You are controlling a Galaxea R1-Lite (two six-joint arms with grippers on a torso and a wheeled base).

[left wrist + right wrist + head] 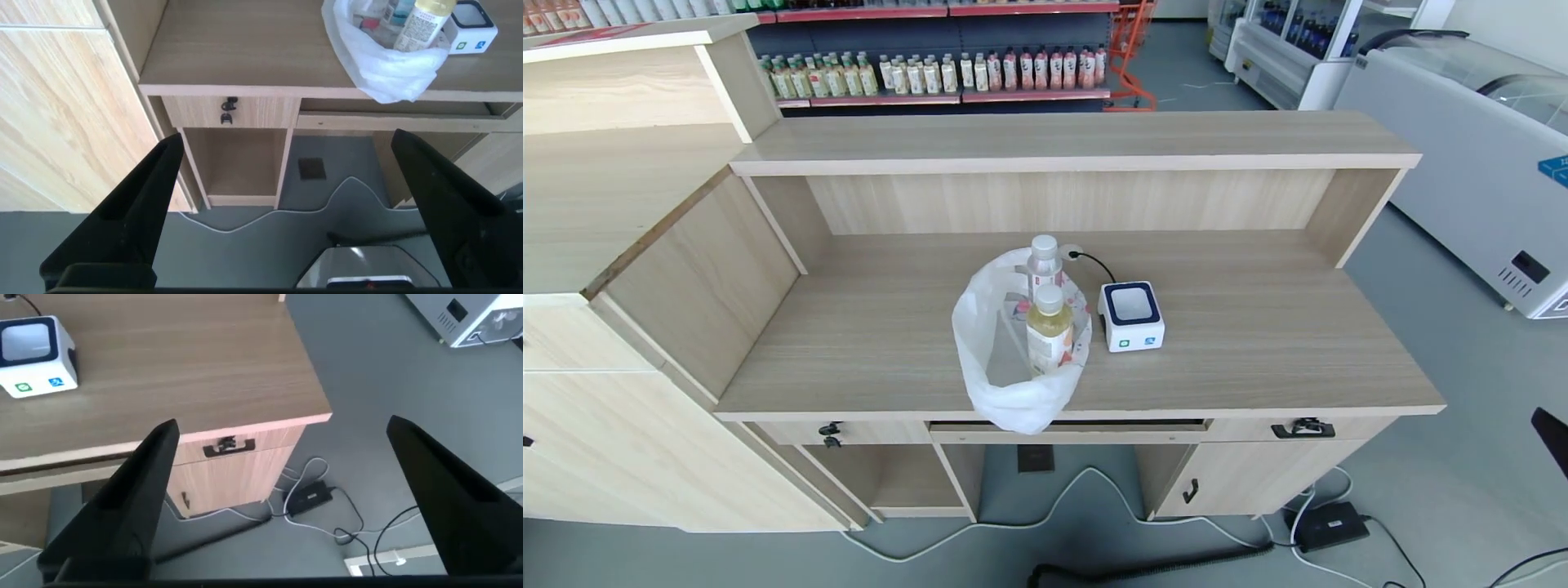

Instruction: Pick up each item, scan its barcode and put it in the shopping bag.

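Shop counter [1217,343] of pale wood, drinks shelves behind. Bag [1013,392] sits at the middle of the front edge, its slack bottom hanging over that edge. Inside stand a clear bottle [1044,261] and, nearer the front, a tea bottle [1048,331]. Scanner [1131,314] stands just beside the bag. Left gripper [286,140] and right gripper [282,426] hang before the counter — jaws spread wide, empty. Likely risk: a nudge slides the overhanging bag off, or topples a bottle. Labels are too small to read; the scanner front bears a green and a blue mark.
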